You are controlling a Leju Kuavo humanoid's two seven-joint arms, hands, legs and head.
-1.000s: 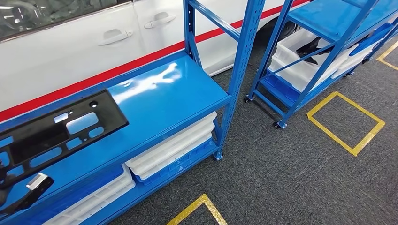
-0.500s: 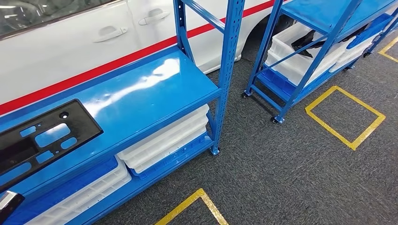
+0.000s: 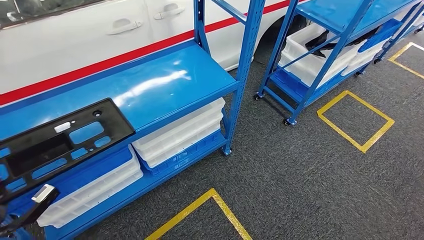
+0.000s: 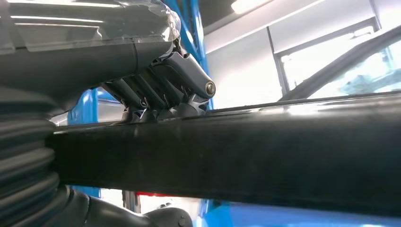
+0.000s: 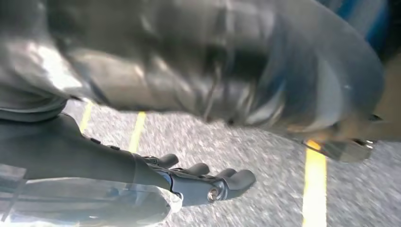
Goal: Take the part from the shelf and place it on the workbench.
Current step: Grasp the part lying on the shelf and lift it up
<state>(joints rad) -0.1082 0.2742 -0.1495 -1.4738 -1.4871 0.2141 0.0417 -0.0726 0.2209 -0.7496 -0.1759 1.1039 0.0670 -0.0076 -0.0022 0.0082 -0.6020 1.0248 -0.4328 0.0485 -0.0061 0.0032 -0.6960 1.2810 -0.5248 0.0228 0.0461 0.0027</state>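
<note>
Part (image 3: 60, 142), black, in left hand's (image 4: 156, 90) fingers (image 4: 184, 71) above shelf (image 3: 165, 85)

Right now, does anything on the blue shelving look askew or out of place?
The flat black plastic panel with cut-outs sits skewed, its near edge overhanging the blue metal shelf's front; the left hand grips it. Nothing looks spilled or damaged.

You see the black part (image 3: 55, 145) run off the left edge of the head view, its far end cut away. The left hand (image 3: 30, 205) sits half out of frame at lower left. Motion blur smears the right hand (image 5: 198, 182) and the floor (image 5: 265, 151).
</note>
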